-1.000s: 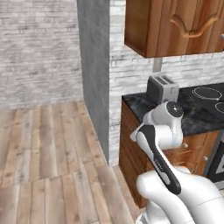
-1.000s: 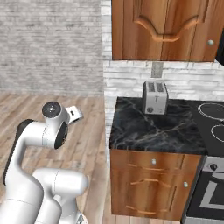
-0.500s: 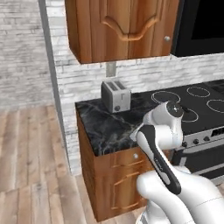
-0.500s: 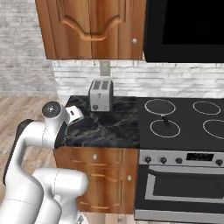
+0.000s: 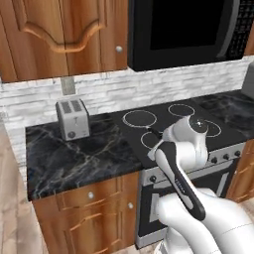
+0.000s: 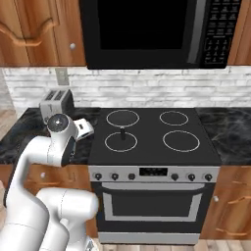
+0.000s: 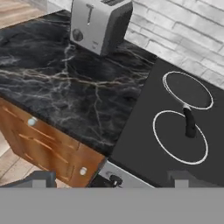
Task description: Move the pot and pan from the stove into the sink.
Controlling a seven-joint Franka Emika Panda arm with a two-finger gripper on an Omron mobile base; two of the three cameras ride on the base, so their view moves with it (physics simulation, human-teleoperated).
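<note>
Jaws spread wide on the gripper (image 7: pixel 109 179), both dark fingertips (image 7: pixel 38 178) far apart and nothing between them. In the hand view, the gap between them looks down on the spot where the black marble counter (image 7: pixel 65 87) meets the front left corner of the stove (image 7: pixel 140 144), with a black stove knob (image 7: pixel 114 179) right there at the panel.

Now the pan (image 7: pixel 177 142): flat and black, it sits on the front left burner, its thin pale rim ringing it and its short stick handle lying across the far side toward the back burner. In the hand view it is up and to the right of the gap, above the right fingertip, well clear of the jaws. No contact.

From the right base view, the pan (image 6: pixel 120 143) lies just right of the arm's white hand, which hangs over the counter beside the stove (image 6: pixel 152 152). From the left base view, the pan (image 5: pixel 148 140) is partly hidden behind the arm.

Further out, a steel toaster (image 7: pixel 98 24) stands at the back of the counter against the pale brick wall, left of the stove. Wooden drawers with round knobs (image 7: pixel 31 122) run below, and a black microwave (image 6: pixel 147 32) hangs above the stove.
</note>
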